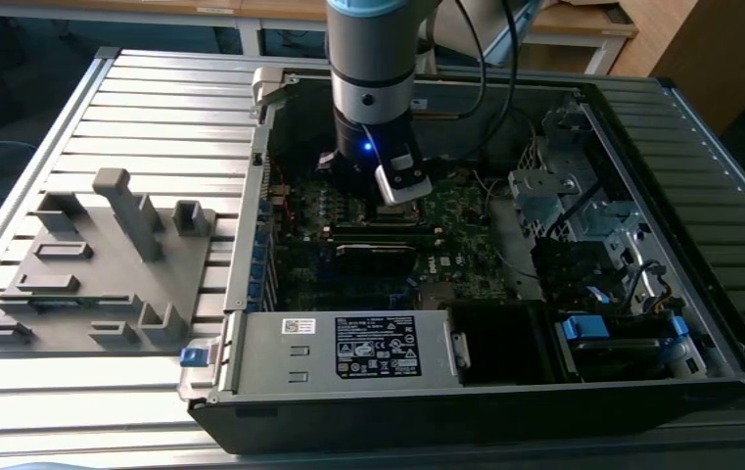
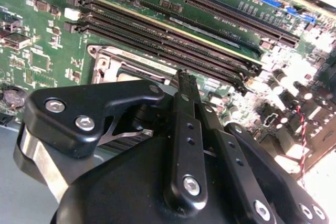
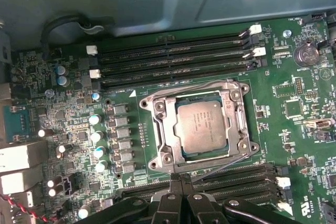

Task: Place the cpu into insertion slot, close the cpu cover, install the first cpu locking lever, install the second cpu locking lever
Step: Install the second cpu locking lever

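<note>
The cpu (image 3: 202,127), a flat silver-grey square, lies in the socket on the green motherboard (image 3: 294,108). The shiny cpu cover (image 3: 161,129) lies down around it as a frame. One thin wire lever (image 3: 223,166) slants up along the socket edge nearest my gripper. Another lever (image 3: 184,90) runs along the far edge. My gripper (image 3: 181,179) hovers right at the socket's near edge, its black fingers (image 2: 184,85) pressed together with nothing visible between them. In the exterior view my gripper (image 1: 395,208) reaches down into the open computer case above the motherboard (image 1: 457,220).
Black memory slots (image 3: 173,56) flank the socket on both sides, and one (image 2: 157,30) holds a memory stick. A row of capacitors (image 3: 97,135) stands beside the socket. In the exterior view a grey part fixture (image 1: 98,264) sits to the case's left and a power supply (image 1: 346,348) lies in front.
</note>
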Controlling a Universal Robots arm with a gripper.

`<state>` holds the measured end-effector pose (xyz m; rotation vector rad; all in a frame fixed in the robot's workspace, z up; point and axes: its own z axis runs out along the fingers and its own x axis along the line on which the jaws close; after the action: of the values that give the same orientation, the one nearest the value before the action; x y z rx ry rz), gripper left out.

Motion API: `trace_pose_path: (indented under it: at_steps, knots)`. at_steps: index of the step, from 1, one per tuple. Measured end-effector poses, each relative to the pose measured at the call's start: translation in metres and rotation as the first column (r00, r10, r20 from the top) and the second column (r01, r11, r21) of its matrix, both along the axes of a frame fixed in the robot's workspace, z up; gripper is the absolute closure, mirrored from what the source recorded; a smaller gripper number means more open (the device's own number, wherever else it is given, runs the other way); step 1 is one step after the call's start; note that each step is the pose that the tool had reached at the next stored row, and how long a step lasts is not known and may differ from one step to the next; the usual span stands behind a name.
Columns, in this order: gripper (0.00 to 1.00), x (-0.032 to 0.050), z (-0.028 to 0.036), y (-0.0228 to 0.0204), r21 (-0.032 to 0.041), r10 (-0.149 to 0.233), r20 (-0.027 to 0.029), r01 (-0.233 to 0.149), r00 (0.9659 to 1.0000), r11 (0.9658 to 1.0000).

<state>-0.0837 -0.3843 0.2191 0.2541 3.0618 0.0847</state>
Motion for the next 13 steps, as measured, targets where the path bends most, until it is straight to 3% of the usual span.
trace_pose_path:
  at_steps: [13]
  knots:
    - [0.89,-0.0006,-0.0005,-0.0031,0.0001,0.0,0.0,0.0,1.0,1.0]
